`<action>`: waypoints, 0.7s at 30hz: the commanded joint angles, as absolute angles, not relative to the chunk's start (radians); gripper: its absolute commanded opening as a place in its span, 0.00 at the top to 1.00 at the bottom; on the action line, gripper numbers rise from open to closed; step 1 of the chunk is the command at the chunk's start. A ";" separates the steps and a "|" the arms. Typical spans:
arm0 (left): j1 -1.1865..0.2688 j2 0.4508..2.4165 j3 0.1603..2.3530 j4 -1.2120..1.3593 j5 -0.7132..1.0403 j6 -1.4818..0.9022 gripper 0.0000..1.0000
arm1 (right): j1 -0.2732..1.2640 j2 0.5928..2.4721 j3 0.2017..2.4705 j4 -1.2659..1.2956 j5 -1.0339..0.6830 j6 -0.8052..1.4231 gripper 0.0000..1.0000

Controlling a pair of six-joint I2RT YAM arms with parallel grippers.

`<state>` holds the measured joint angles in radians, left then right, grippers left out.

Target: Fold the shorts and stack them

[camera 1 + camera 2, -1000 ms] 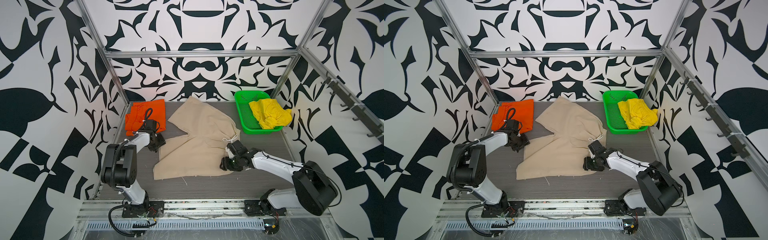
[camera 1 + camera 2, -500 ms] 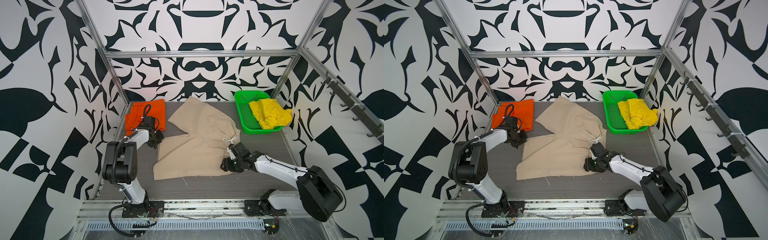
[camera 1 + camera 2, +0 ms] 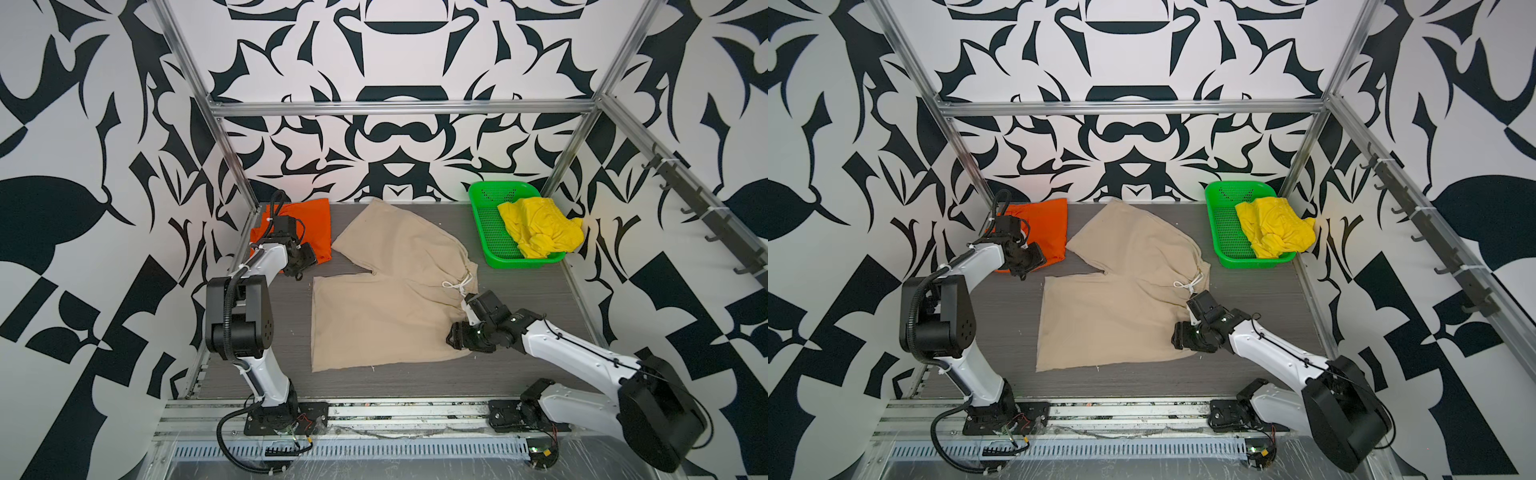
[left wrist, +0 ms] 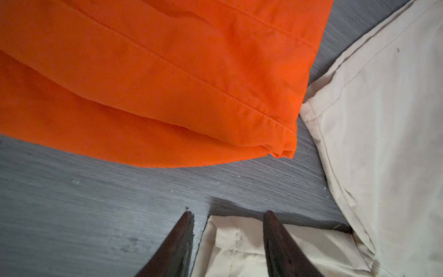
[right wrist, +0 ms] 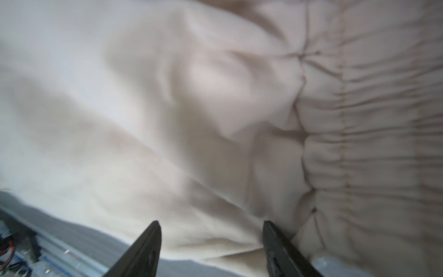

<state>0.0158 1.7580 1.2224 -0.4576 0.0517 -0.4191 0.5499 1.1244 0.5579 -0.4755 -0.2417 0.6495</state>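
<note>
The left arm rises from the near rail to a black elbow. Its white forearm reaches toward the back wall, and the wrist bends so that the left gripper points down and inward, low over the grey table. Its fingers stand partly apart, with a hemmed corner of the beige shorts lying in the gap between them. The cloth is not pinched, and whether either finger touches it cannot be told. Past the fingertips comes a strip of bare table, then the folded edge of the orange shorts. Outward of one finger lies the other beige leg.

The right arm stretches low from its black shoulder block near the front rail. Its forearm is nearly level and the wrist is tipped so that the right gripper noses down onto the waist end of the beige shorts. Its fingers are spread wide with loose beige cloth between and beyond the tips, and nothing is clamped. The gathered elastic waistband runs beside one finger and the table's edge shows beside the other, though this close view is blurred. The white drawstring lies just behind the wrist.

The yellow shorts sit crumpled in the green basket, well away from both sets of fingers.
</note>
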 commanded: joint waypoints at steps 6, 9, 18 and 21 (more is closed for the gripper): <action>-0.019 1.387 0.976 -0.488 0.170 -0.533 0.42 | 0.271 0.967 0.633 -0.643 -0.381 0.658 0.27; -0.114 1.283 0.842 -0.430 0.220 -0.619 0.41 | 0.136 0.922 0.559 -0.647 -0.440 0.688 0.27; -0.218 1.301 0.638 -0.333 0.205 -0.736 0.42 | 0.074 0.936 0.439 -0.601 -0.491 0.749 0.26; -0.218 1.328 0.642 -0.352 0.180 -0.705 0.42 | 0.075 0.956 0.433 -0.523 -0.513 0.739 0.27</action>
<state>-0.2192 1.3083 0.6369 -0.3695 0.2012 -0.6968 0.0780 0.9451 0.4309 -0.6025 -0.4702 0.7322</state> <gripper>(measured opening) 0.582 0.735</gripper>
